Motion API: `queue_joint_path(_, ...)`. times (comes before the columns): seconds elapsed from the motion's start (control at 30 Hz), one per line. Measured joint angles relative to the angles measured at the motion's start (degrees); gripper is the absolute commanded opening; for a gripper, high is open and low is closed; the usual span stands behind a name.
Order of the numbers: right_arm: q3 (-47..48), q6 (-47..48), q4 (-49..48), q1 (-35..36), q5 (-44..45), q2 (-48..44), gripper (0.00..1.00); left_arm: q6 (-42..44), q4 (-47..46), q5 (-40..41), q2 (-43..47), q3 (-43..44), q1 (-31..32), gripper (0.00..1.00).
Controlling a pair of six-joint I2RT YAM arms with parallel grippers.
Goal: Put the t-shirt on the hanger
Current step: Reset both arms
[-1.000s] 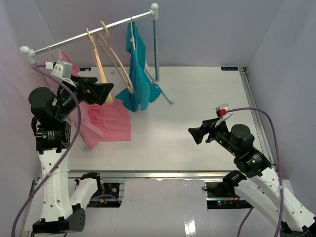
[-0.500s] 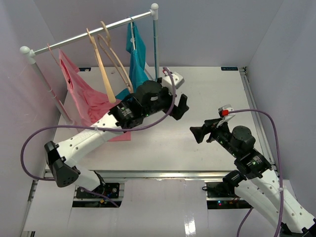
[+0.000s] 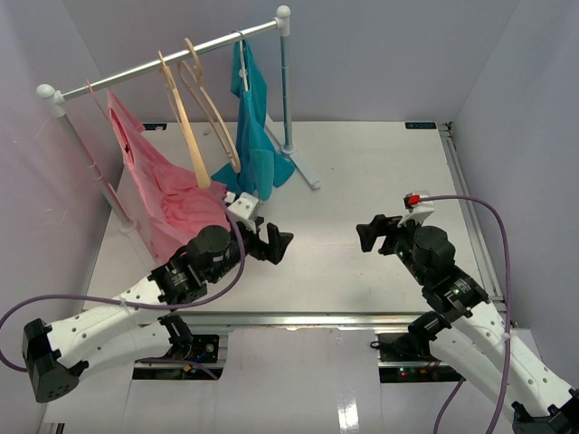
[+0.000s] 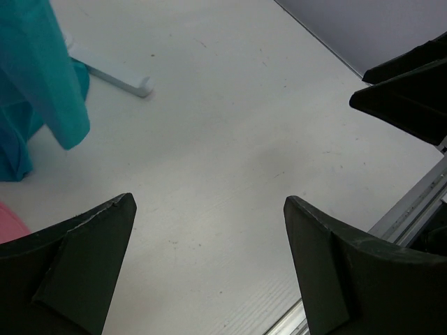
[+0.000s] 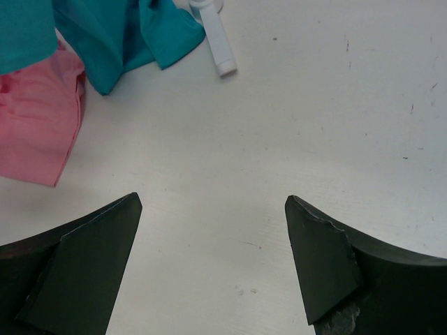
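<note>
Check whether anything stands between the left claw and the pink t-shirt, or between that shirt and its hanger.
Nothing visible does. The left claw sits open over the table, just right of the t-shirt, which already hangs from the hanger on the rail. The wooden hangers and teal shirt hang further right.

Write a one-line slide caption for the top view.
Pink t-shirt hangs from the rail beside wooden hangers and a teal shirt; left hand and right hand open, empty.
</note>
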State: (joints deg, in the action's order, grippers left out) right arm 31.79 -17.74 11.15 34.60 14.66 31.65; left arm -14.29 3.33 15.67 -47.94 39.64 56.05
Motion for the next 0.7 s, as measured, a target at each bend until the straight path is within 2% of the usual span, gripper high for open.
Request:
queue_joint_path(0.33, -1.83, 0.34, -1.01, 0.01, -5.26, 0.69, 0.9, -0.42, -9.29, 4.51, 10.6, -21.68, 0.0, 0.98)
queue_joint_path(0.7, -2.98, 1.88, -3.17, 0.0, -11.21, 0.75, 0.9, 0.72, -15.07, 2.49, 18.35, -23.97, 0.01, 0.98)
